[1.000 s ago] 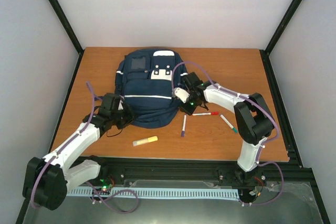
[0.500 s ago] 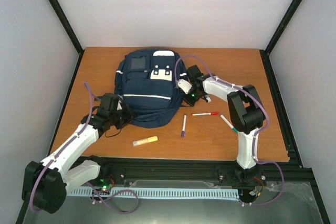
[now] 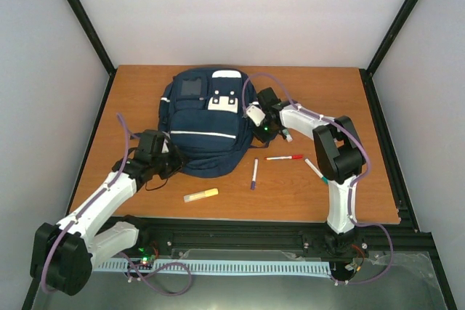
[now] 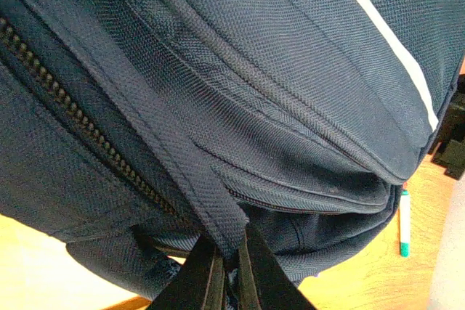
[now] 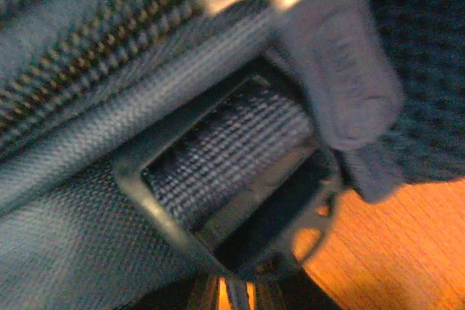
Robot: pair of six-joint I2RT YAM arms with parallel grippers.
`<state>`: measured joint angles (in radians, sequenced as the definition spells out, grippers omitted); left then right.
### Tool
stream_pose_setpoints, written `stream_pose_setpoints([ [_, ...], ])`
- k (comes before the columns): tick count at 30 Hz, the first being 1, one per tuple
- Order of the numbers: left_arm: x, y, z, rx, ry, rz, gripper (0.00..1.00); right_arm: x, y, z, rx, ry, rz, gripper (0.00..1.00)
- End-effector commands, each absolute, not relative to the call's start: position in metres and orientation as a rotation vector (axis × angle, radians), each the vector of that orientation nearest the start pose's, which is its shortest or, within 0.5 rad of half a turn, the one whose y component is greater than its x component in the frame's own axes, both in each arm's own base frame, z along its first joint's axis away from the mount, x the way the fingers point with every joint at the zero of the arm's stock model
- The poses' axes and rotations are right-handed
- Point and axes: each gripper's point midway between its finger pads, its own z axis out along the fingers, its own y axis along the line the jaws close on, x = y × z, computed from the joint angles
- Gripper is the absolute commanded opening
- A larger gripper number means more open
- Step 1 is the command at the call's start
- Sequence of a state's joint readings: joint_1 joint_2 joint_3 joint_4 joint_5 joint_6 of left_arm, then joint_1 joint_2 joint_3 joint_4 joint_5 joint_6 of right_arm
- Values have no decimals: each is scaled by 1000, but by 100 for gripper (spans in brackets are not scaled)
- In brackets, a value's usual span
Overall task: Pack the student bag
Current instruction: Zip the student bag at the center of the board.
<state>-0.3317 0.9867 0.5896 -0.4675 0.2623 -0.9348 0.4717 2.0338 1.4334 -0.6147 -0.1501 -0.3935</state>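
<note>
Left gripper point(image 4: 229, 250), jaws nearly together, pinches a fabric edge point(image 4: 182, 157) of the bag point(image 3: 203, 117), which lies against the table's point(image 3: 341, 92) far edge, left of centre. Right gripper point(image 3: 258, 134) meets the bag's right side; its wrist view is blurred, the jaws slightly open. Wooden table, white walls.

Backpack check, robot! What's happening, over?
Left gripper shut on the student bag's fabric edge. Right gripper at its side buckle, grip unclear. Pens and highlighter lie outside, on the table.
</note>
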Motion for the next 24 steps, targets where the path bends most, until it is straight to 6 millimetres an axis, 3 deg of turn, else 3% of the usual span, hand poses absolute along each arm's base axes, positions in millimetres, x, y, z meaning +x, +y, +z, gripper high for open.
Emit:
stream_pose_setpoints([
  [1, 262, -132, 122, -571, 2482, -817, 3, 410, 235, 73, -1131, 2412, 257, 17],
  [3, 264, -133, 121, -554, 2489, -805, 8, 407, 236, 83, -1136, 2398, 276, 28],
  [7, 266, -137, 123, -494, 2498, -814, 47, 393, 234, 101, -1142, 2388, 313, 41],
  [9, 267, -140, 128, -450, 2492, -823, 59, 384, 233, 116, -1136, 2362, 330, 44],
  [12, 268, -142, 140, -380, 2470, -831, 77, 369, 230, 151, -1125, 2288, 362, 48],
  [13, 269, -143, 147, -351, 2454, -835, 92, 363, 230, 164, -1121, 2260, 379, 49],
  [14, 270, -143, 156, -318, 2437, -834, 99, 358, 229, 176, -1113, 2234, 389, 50],
  [18, 274, -130, 175, -273, 2444, -691, 100, 341, 218, 225, -1051, 2121, 379, 58],
  [20, 279, -126, 184, -233, 2441, -635, 100, 335, 209, 244, -1009, 2075, 346, 72],
  [21, 283, -123, 188, -230, 2437, -596, 100, 334, 204, 250, -983, 2061, 322, 90],
  [22, 288, -119, 191, -229, 2429, -561, 100, 334, 197, 253, -950, 2055, 293, 99],
  [24, 296, -118, 201, -214, 2379, -543, 100, 333, 183, 250, -875, 2083, 251, 100],
])
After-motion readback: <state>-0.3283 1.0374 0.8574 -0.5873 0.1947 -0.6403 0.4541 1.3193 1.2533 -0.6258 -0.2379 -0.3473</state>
